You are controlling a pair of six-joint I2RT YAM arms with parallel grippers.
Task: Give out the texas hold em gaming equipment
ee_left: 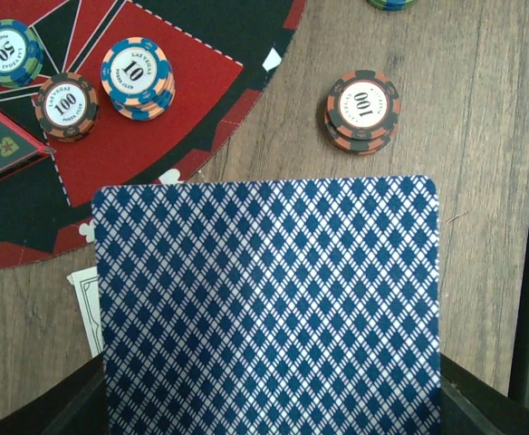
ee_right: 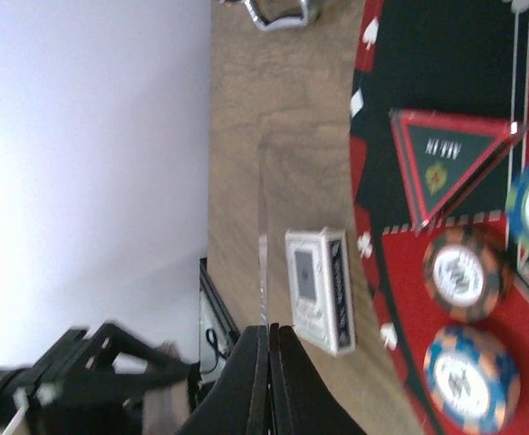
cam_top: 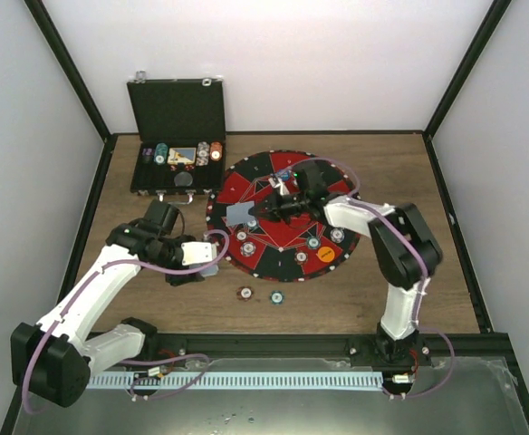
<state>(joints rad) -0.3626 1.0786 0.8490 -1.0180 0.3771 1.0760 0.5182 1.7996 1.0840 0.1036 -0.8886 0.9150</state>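
My left gripper (cam_top: pixel 203 259) hovers over the wood just left of the mat. It holds a blue diamond-backed playing card (ee_left: pixel 269 308) that fills the left wrist view and hides the fingers. My right gripper (cam_top: pixel 257 212) is over the mat's left part, shut on a grey-blue card (cam_top: pixel 240 214). That card shows edge-on (ee_right: pixel 263 236) above the closed fingertips (ee_right: pixel 269 337). A white card box (ee_right: pixel 317 288) lies on the wood beside the mat. Striped chips sit on the mat (ee_left: pixel 138 77). A brown-red stack (ee_left: pixel 362 111) and a teal chip (cam_top: pixel 276 296) lie on the wood. An orange button (cam_top: pixel 327 256) is on the mat.
The round red-and-black mat (cam_top: pixel 287 258) covers the table's middle. A triangular "ALL IN" marker (ee_right: pixel 446 163) stands on it. The open black case (cam_top: pixel 178 109) holding more chips stands at the back left. Black frame posts and white walls ring the table.
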